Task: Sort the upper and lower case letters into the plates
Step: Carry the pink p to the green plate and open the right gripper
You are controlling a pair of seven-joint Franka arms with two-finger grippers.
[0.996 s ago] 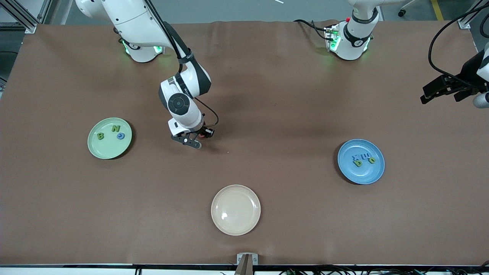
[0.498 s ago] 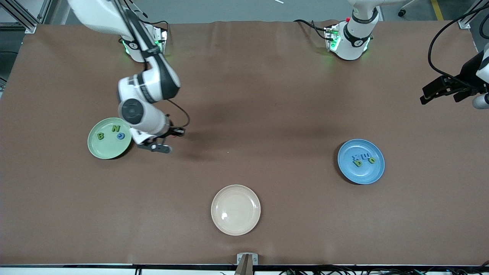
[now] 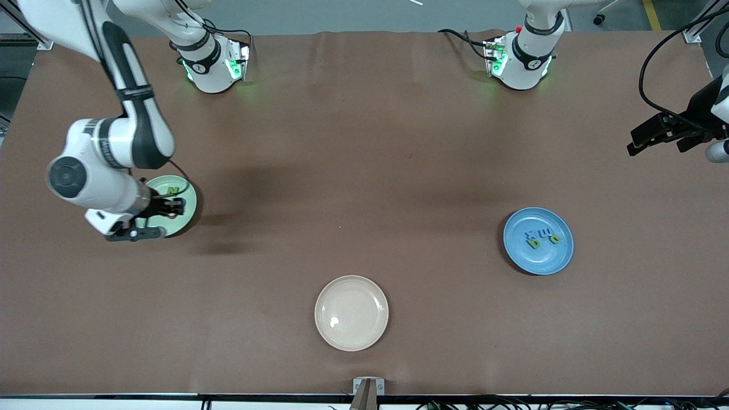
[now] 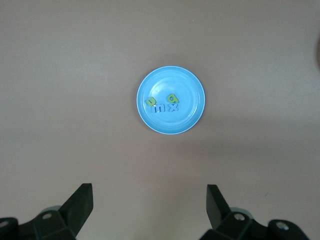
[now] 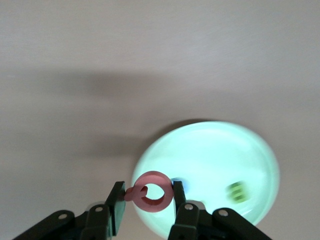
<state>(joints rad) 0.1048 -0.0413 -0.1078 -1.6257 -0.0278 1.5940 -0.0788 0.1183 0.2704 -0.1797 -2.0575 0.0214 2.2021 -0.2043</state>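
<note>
The right gripper (image 5: 145,205) hangs over the green plate (image 3: 191,205) at the right arm's end of the table, with the red letter (image 5: 150,191) between its fingers and above that plate's rim. Letters (image 5: 236,192) lie in the plate beneath it. The left gripper (image 4: 147,202) waits well above the blue plate (image 4: 192,107), which holds four letters (image 4: 162,104). The cream plate (image 3: 351,312) lies between both grippers, nearer the front camera.

The only readable signs are the toy letters themselves. On the blue plate (image 4: 171,100), ahead of the wide-open left gripper (image 4: 150,202), lie a blue m (image 4: 160,108) and blue x (image 4: 173,107), with two green letters above them, shapes unclear. Beside the right gripper (image 3: 149,223), a green N (image 3: 175,190) lies on the mint plate (image 3: 188,206).
</note>
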